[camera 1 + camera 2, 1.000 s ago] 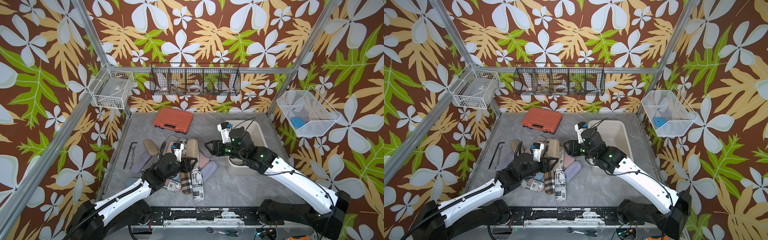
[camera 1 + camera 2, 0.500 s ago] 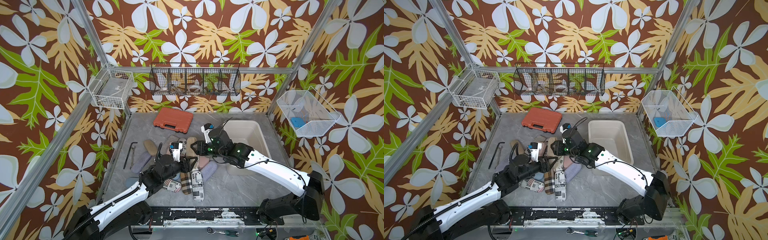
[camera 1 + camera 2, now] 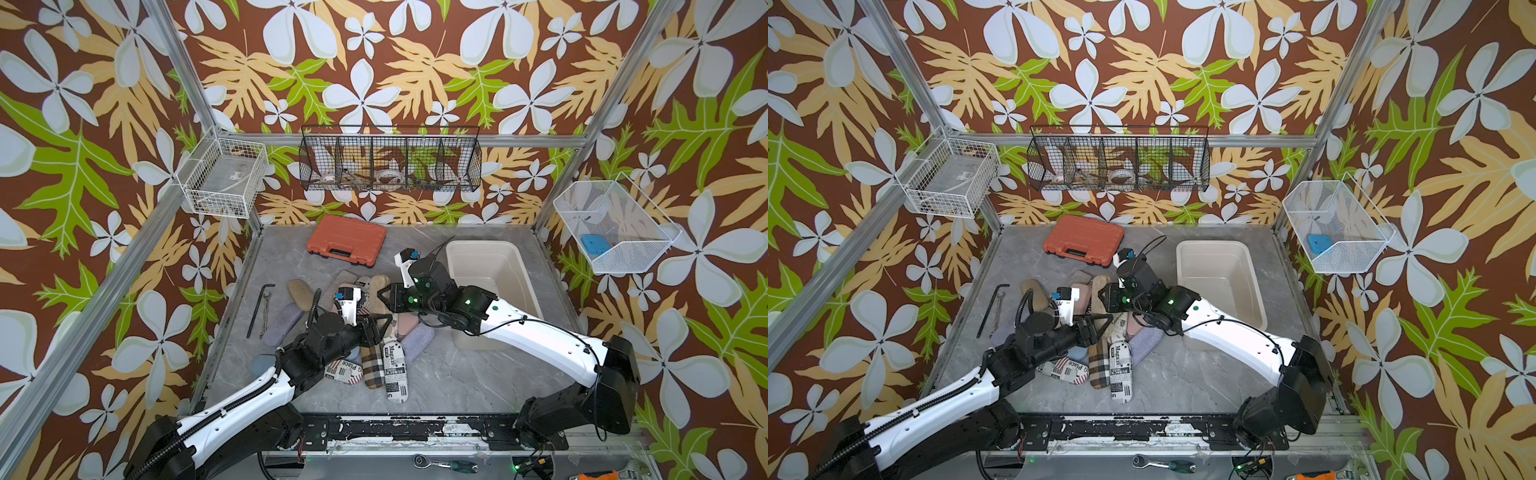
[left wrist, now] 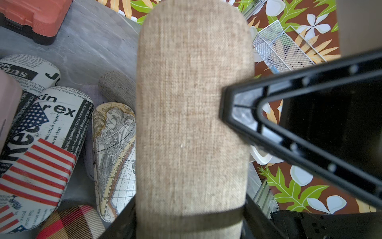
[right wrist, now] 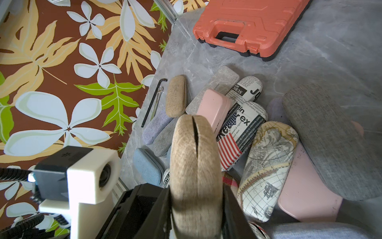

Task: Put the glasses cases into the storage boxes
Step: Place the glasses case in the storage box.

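While both hands pinch the same tan woven case (image 4: 192,115) over the pile on the table (image 3: 436,374), left hand (image 4: 189,225) is clamped on 1 end and right hand (image 5: 196,207) has narrow jaws pressing its flanks. Likely a light, rigid clamshell with grippy fabric. Squeeze across the short width and keep the seam shut. Storage box (image 3: 482,244) is beside the right arm.
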### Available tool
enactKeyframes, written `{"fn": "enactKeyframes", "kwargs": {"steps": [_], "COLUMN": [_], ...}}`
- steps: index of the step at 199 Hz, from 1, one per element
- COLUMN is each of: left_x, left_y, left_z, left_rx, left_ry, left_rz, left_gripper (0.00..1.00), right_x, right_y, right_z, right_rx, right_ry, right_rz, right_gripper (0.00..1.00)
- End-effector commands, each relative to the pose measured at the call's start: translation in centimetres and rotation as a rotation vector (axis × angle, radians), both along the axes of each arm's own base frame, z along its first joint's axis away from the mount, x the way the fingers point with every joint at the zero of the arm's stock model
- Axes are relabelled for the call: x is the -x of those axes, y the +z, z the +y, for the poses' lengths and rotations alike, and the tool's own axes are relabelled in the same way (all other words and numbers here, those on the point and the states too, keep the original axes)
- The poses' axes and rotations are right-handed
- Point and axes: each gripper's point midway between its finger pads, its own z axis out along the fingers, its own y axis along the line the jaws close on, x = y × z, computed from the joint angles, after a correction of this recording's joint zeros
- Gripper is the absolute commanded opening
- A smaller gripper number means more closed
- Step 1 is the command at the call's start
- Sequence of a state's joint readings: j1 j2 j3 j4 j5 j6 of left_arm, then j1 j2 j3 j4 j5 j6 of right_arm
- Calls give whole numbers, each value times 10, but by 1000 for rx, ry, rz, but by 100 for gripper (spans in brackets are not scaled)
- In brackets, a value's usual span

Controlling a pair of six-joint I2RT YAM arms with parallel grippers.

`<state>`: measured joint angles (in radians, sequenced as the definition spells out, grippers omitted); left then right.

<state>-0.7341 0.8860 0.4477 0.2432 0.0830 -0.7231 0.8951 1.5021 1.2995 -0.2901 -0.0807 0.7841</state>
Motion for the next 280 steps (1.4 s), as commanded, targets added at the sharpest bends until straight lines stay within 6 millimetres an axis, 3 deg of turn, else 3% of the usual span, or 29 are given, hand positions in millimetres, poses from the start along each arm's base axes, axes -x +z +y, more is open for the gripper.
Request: {"fn": "enactKeyframes", "kwargs": {"steps": [1, 41, 66, 109, 162, 178, 189, 223, 248, 280], "left_x": [-2, -1, 0, 3, 4, 4, 3, 9, 14, 14], "left_y": [19, 20, 20, 25, 28, 26, 24, 22, 14, 0], "left_z": [-3, 0, 3, 6, 5, 7, 11, 39, 62, 93], "left_rx": [52, 54, 67, 102, 103, 96, 86, 137, 156, 68], "left_ry": [-6, 2, 12, 15, 5, 14, 36, 146, 239, 373], "left_rz": [-66, -73, -82, -104, -112, -107, -100, -73, -36, -6], "left_gripper": [46, 47, 48, 49, 51, 71, 99, 100, 100, 100], "right_x": [-1, 0, 0, 2, 5, 5, 4, -6, -28, -72], "right_y": [8, 5, 6, 1, 0, 8, 17, 49, 71, 101], "right_z": [7, 5, 3, 13, 20, 20, 19, 12, -8, -100], "right_rx": [-26, -10, -12, 10, 34, 20, 2, 25, 104, 318], "right_ry": [14, 18, 11, 53, 62, 58, 51, 10, -40, -222], "right_rz": [-12, -10, -16, -4, -8, -19, -40, -116, -183, -264], "right_gripper": [44, 47, 40, 50, 33, 27, 26, 26, 25, 23]}}
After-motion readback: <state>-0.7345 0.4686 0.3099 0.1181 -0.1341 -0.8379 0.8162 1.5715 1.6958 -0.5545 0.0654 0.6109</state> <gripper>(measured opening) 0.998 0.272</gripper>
